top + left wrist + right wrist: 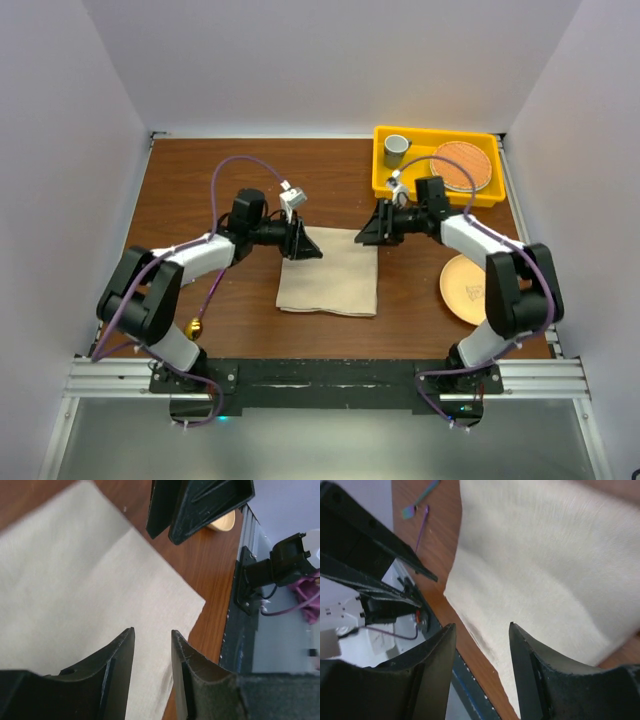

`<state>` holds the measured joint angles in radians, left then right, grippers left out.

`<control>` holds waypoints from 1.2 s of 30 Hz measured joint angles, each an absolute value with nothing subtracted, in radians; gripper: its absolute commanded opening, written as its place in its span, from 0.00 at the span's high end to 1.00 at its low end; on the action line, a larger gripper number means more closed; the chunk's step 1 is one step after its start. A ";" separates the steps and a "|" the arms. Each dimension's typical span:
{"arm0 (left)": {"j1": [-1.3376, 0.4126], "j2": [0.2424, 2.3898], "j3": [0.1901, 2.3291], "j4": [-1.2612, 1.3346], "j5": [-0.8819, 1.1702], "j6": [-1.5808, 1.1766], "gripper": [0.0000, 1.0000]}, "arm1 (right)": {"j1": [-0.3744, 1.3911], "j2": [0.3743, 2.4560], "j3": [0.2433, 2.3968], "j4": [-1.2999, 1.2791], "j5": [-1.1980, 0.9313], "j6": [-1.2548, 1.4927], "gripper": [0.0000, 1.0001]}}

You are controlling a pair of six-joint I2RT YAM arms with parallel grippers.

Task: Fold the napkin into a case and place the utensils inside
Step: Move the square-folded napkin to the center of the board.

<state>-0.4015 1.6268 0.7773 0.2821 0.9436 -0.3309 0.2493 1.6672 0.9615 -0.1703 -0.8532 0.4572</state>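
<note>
Napkin [330, 280] lay flat on the table [200, 185], your left gripper [306, 245] and right gripper [367, 233] at its far corners — fingers of both parted, grasping nothing.

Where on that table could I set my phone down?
Barest: the far-left wood, between the back wall, the left arm and the yellow tray. Next, the near strip between the napkin and the arm bases. Crowded: the right side, with tray and peach plate, and the napkin's far edge, where the left gripper and right gripper sit.
</note>
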 measured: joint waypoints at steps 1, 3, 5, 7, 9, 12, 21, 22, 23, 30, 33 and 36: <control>-0.420 1.597 0.805 0.247 0.912 -0.271 0.61 | 0.220 1.616 0.966 -0.183 -0.828 0.442 0.57; -0.464 1.566 0.850 0.192 0.855 -0.171 0.60 | 0.181 1.562 0.984 -0.203 -0.752 0.404 0.57; -0.517 1.549 0.875 0.145 0.797 -0.075 0.54 | 0.149 1.542 1.001 -0.207 -0.665 0.359 0.57; -0.565 1.536 0.873 0.102 0.745 0.015 0.52 | 0.143 1.553 1.015 -0.213 -0.595 0.310 0.57; -0.632 1.514 0.855 0.066 0.676 0.118 0.50 | 0.149 1.598 1.039 -0.229 -0.534 0.260 0.57; -0.735 1.487 0.825 0.037 0.592 0.243 0.50 | 0.152 1.688 1.071 -0.226 -0.498 0.239 0.56; -0.808 1.549 0.844 0.015 0.504 0.373 0.51 | 0.152 1.800 1.051 -0.196 -0.490 0.253 0.57; -0.810 1.552 0.844 0.012 0.499 0.381 0.50 | 0.152 1.800 1.051 -0.193 -0.492 0.253 0.56; -0.815 1.554 0.844 0.012 0.492 0.386 0.48 | 0.152 1.800 1.051 -0.193 -0.495 0.254 0.55; -0.893 1.575 0.844 0.068 0.436 0.396 0.47 | 0.152 1.800 1.038 -0.149 -0.519 0.292 0.62; -0.920 1.602 0.852 0.105 0.411 0.384 0.48 | 0.152 1.800 1.012 -0.116 -0.527 0.329 0.62; -0.930 1.629 0.873 0.118 0.398 0.368 0.49 | 0.152 1.800 0.958 -0.084 -0.543 0.369 0.64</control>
